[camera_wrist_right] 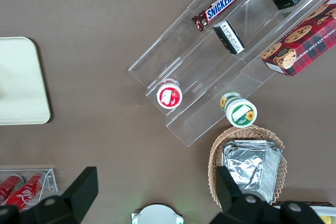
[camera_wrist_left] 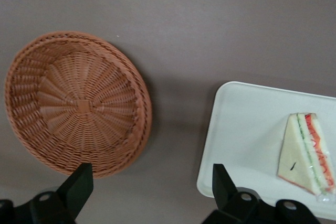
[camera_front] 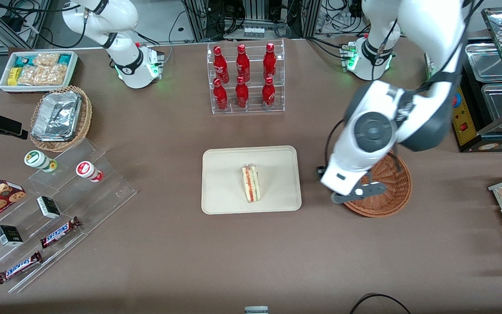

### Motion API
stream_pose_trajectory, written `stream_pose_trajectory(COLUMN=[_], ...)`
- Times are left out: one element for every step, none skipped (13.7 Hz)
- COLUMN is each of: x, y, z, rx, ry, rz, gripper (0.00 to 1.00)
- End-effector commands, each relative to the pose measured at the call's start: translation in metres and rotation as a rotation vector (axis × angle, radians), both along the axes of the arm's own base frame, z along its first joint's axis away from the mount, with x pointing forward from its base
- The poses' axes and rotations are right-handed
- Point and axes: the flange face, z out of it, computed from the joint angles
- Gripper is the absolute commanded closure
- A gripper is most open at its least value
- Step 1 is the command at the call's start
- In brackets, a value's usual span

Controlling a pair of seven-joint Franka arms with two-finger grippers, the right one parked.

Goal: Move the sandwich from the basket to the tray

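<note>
I see the triangular sandwich [camera_front: 251,183], pale bread with red and green layers along its cut edge, lying inside the flat cream tray [camera_front: 220,183] with rounded corners, mid-surface. Beside the tray sits the round reddish-brown woven basket [camera_front: 390,192], its inside bare. My hand [camera_wrist_left: 152,184] hangs above the surface between them, fingers [camera_wrist_left: 79,184] spread wide, holding nothing.

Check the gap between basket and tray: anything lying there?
Nothing: only bare brown table between the basket and the tray, seen in the wrist view. The open gripper hangs above that gap; the sandwich is on the tray.
</note>
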Motion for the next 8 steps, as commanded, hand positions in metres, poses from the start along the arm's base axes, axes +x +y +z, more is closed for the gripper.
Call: stream_pose_trajectory(x=[-0.021,-0.028,-0.033,-0.037,-0.042,-0.047,-0.053,-0.058], y=[0.051,0.063,0.077,0.093,0.11,0.127,0.139,0.159], z=[0.031,0.042,0.056,0.069,0.084,0.097,0.109,0.119], rx=[-0.017,-0.026,-0.034,-0.033,-0.033,-0.035,-0.035,-0.038], ry=[0.026,0.036,0.04,0.05,0.055,0.06,0.068,0.076], rz=[-0.07,-0.112,-0.154,-0.197,-0.237,-0.282,-0.313,-0.305], gripper=[0.0,0.0,0.0,0.0,0.0,0.0,0.0,0.0])
